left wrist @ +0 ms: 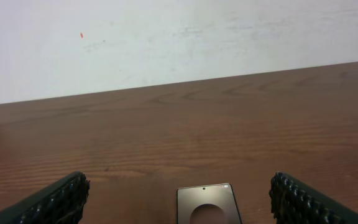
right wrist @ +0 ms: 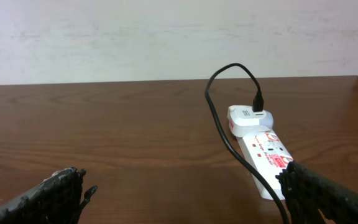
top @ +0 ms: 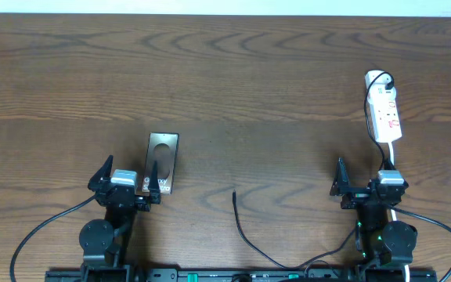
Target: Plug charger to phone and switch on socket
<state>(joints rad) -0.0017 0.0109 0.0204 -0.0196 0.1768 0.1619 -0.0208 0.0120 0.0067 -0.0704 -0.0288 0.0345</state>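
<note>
The phone (top: 162, 163) lies flat on the desk (top: 272, 86) just ahead of the left gripper (top: 129, 182), whose jaws are spread wide; its white lettering is too small to read. The right gripper (top: 369, 188) is spread too, near the socket (top: 384, 110), whose red print is illegible. The charger (top: 241, 227) tip lies loose between the arms, apart from the phone.

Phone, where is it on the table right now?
In the overhead view the phone lies on the left half of the table, directly in front of the left gripper, with the charger and its loose tip to its right.
</note>
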